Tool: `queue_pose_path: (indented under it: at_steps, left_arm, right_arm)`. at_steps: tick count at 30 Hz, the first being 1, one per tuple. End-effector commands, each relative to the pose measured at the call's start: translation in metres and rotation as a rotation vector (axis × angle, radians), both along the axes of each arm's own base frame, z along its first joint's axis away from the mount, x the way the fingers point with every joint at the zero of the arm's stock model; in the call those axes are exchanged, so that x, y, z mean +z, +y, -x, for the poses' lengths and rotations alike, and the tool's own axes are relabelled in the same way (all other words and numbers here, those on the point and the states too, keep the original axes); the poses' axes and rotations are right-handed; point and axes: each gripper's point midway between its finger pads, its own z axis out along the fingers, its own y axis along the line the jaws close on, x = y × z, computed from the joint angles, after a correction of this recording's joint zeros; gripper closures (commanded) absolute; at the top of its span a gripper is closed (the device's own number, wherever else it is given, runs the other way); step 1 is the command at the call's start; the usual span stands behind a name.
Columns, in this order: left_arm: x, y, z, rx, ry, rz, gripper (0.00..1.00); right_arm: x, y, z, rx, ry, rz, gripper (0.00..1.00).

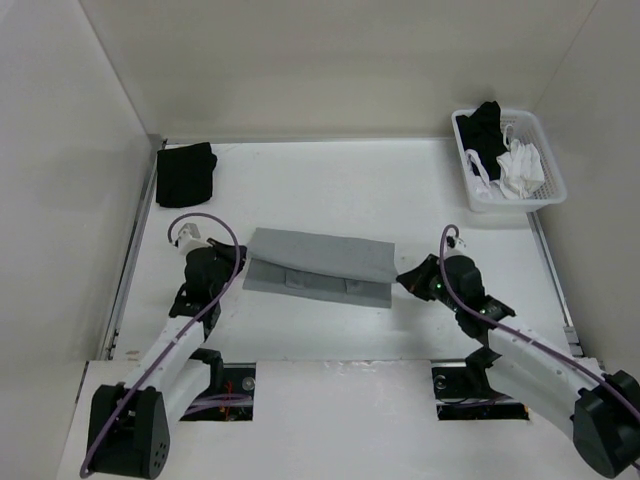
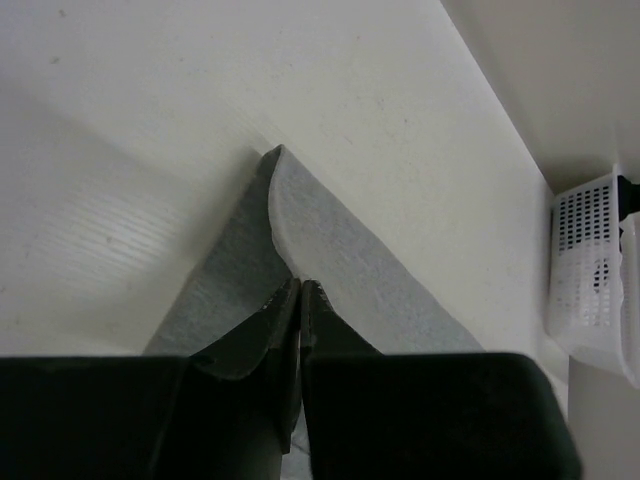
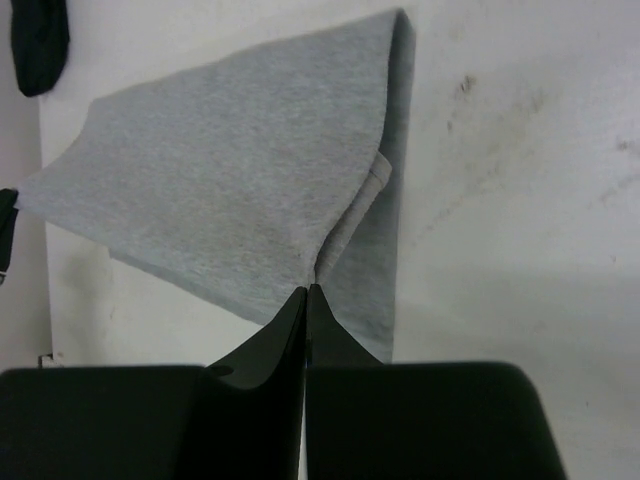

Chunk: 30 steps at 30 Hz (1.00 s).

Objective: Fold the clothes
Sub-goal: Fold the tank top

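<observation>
Black cloth [image 1: 186, 172], folded, lies in the upper left of the overhead view on the white table [image 1: 400, 190]. Lower and to its right, the left gripper [image 1: 243, 262] meets the left end of the light grey tank top [image 1: 318, 264]. The top lies at mid-frame, folded into a long band. In the left wrist view the jaws are pressed together on the edge of its upper layer. At the garment's right end the right gripper [image 1: 400, 278] has its jaws likewise clamped on the fabric, and in its wrist view the upper layer tents up from the tips. A white perforated basket [image 1: 505, 203] holding black and white garments sits in the upper right, well apart.
</observation>
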Motion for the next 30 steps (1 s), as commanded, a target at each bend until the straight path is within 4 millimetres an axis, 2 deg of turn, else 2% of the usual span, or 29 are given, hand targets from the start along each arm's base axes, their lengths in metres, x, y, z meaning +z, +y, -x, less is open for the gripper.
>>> queue_pose_path:
  at_steps: [1,6,12,15,18,21,25,28,30]
  left_arm:
    - [-0.003,0.002,0.013,-0.013,-0.006,0.0,0.98]
    - [-0.019,0.01,0.032,0.0,0.013,-0.012,0.97]
    - [-0.039,0.022,0.042,0.021,0.066,-0.038,0.93]
    - [-0.044,0.022,0.042,0.025,0.088,-0.032,0.83]
    - [-0.036,0.026,0.04,0.036,0.069,-0.037,0.77]
    - [-0.021,0.03,0.037,0.047,0.033,-0.044,0.77]
    - [0.0,0.016,0.029,0.002,-0.012,-0.04,0.77]
    - [0.011,-0.006,0.023,-0.062,-0.044,-0.03,0.78]
    - [0.015,-0.02,0.021,-0.095,-0.062,-0.03,0.78]
  right_arm:
    - [-0.009,0.004,0.015,-0.013,0.055,-0.023,0.99]
    - [-0.025,0.005,0.034,-0.049,0.131,-0.029,1.0]
    - [-0.04,0.01,0.057,-0.058,0.209,-0.05,0.99]
    - [-0.045,0.006,0.056,-0.088,0.223,-0.009,0.89]
    - [-0.041,0.006,0.052,-0.084,0.2,0.007,0.65]
    - [-0.03,0.01,0.046,-0.044,0.141,0.015,0.52]
    - [-0.029,0.007,0.026,-0.055,0.104,0.015,0.46]
    - [-0.04,0.009,0.015,-0.036,0.134,0.008,0.5]
    - [-0.041,0.014,0.01,-0.022,0.132,-0.026,0.53]
